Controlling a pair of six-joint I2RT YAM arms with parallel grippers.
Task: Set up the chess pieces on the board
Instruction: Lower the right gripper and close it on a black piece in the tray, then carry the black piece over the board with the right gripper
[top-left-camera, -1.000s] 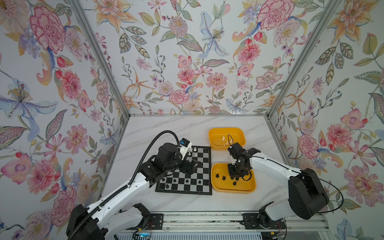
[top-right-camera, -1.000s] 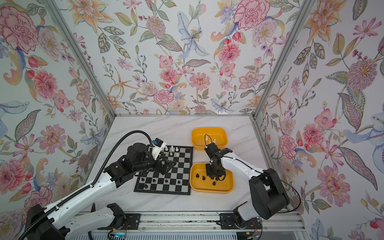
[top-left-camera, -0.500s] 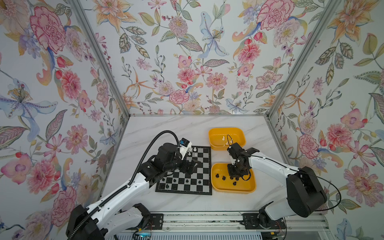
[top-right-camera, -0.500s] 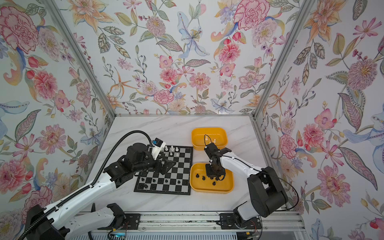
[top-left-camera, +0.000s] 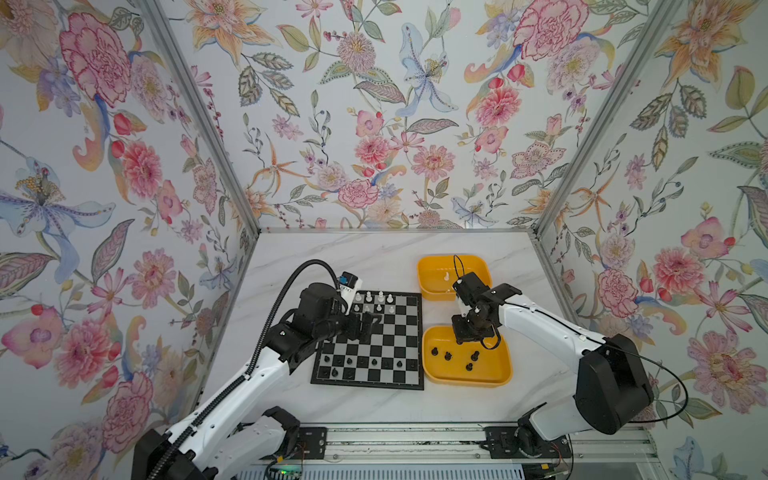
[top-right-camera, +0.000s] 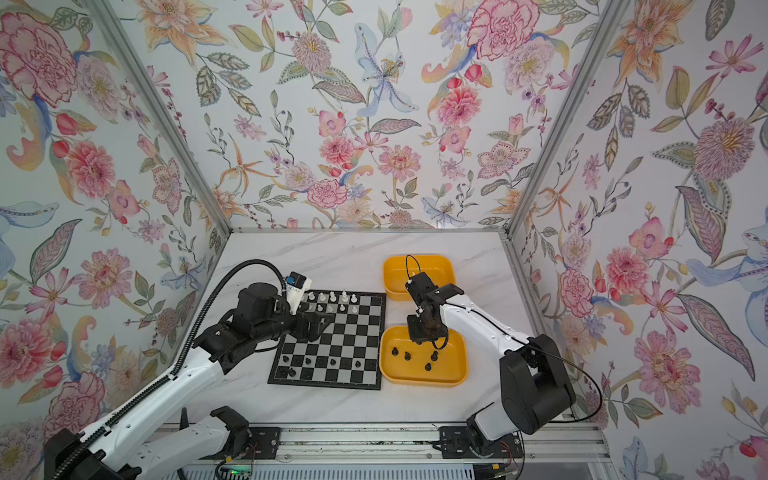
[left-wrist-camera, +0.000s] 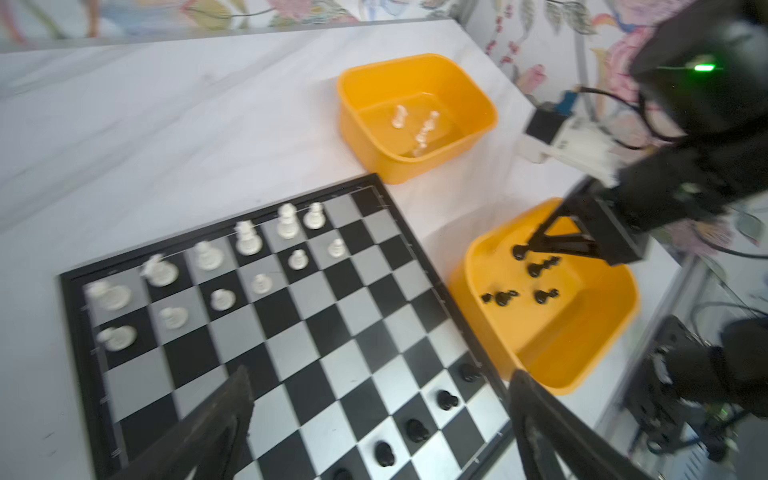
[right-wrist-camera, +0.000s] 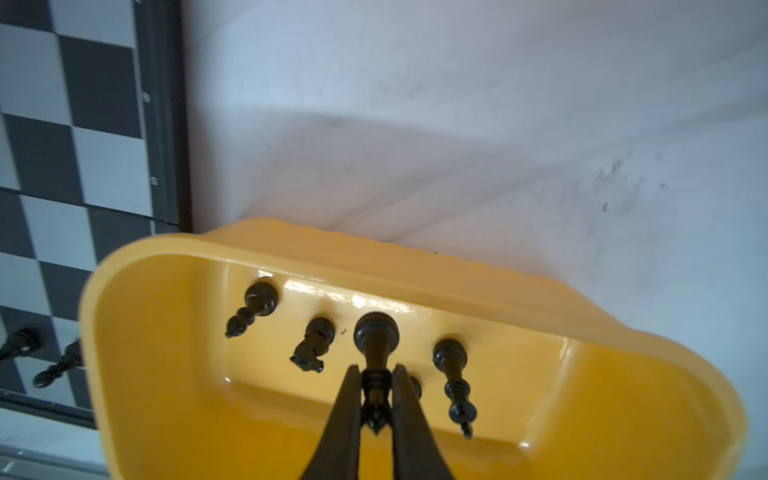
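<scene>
Black piece (right-wrist-camera: 376, 334) is pinched by its neck in the right gripper (right-wrist-camera: 376, 376), presumably leaving its base free for placing, while the left gripper (left-wrist-camera: 380, 376) gapes wide over the board (left-wrist-camera: 345, 316)

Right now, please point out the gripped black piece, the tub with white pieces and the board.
held black piece (right-wrist-camera: 376, 334): right wrist view, on its round base.
white-piece tub (left-wrist-camera: 365, 141): left wrist view, on its outer wall.
board (top-left-camera: 395, 338): a top view, on a bare middle square.

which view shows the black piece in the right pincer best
Right wrist view: the black piece sits close up, clamped by the right pincer. Left wrist view shows it small; both top views hide it.
</scene>
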